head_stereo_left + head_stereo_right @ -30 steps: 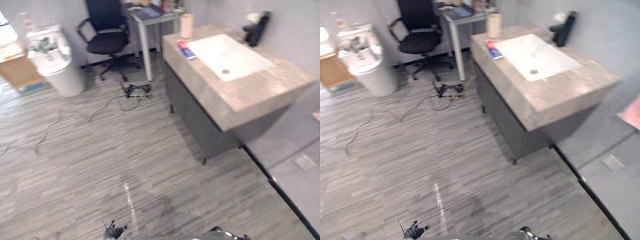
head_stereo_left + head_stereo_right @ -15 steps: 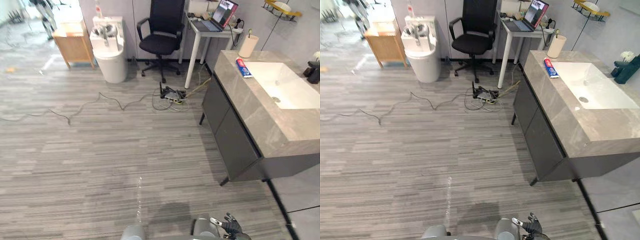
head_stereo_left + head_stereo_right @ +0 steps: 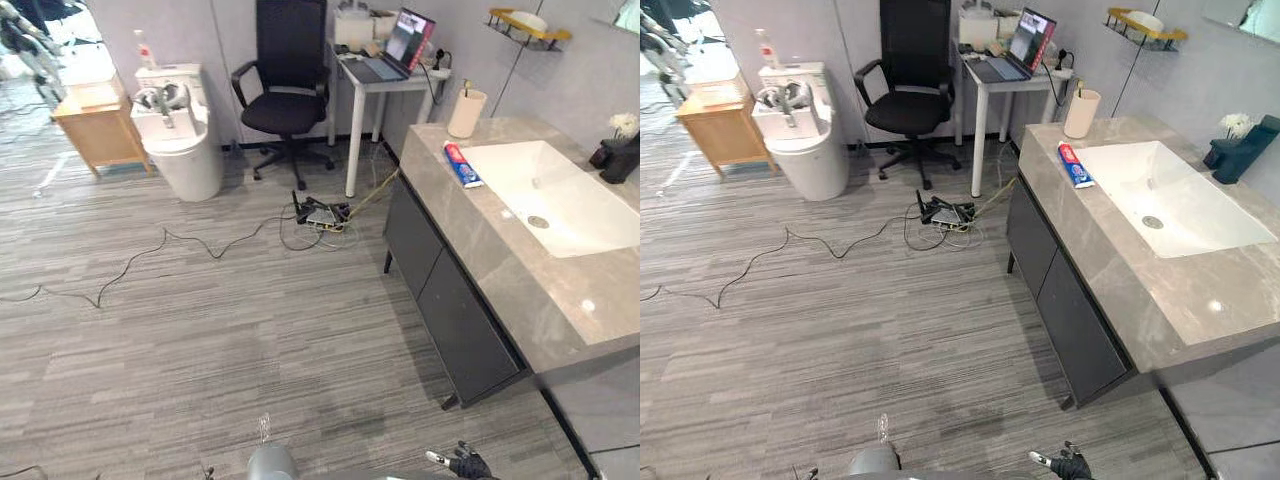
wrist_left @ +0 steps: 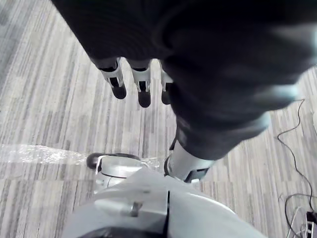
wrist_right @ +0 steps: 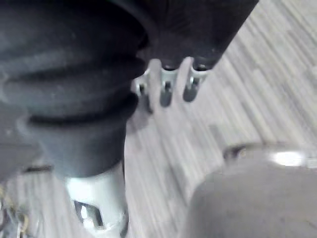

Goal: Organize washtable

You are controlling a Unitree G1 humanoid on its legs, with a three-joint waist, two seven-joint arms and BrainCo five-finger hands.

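Grey stone-top washtable w/ white sink (image 3: 470,240): well apart, fwd-right of right hand (image 3: 466,465), long axis running away. Left hand (image 4: 118,78) farther. Both hands relaxed, fingers straight, empty.

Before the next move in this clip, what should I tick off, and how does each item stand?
1. Left hand empty: ok, straight fingers over the floor.
2. Right hand empty: ok, fingers relaxed, nothing held.
3. Washtable within reach: not ok, it stands ahead to the right across open floor.
4. Toothpaste tube found: ok, lying flat on the washtable beside the sink.
5. Cup upright: ok, at the washtable's far corner.
6. Walking path free of the router: cannot tell; it lies near the washtable's far end.
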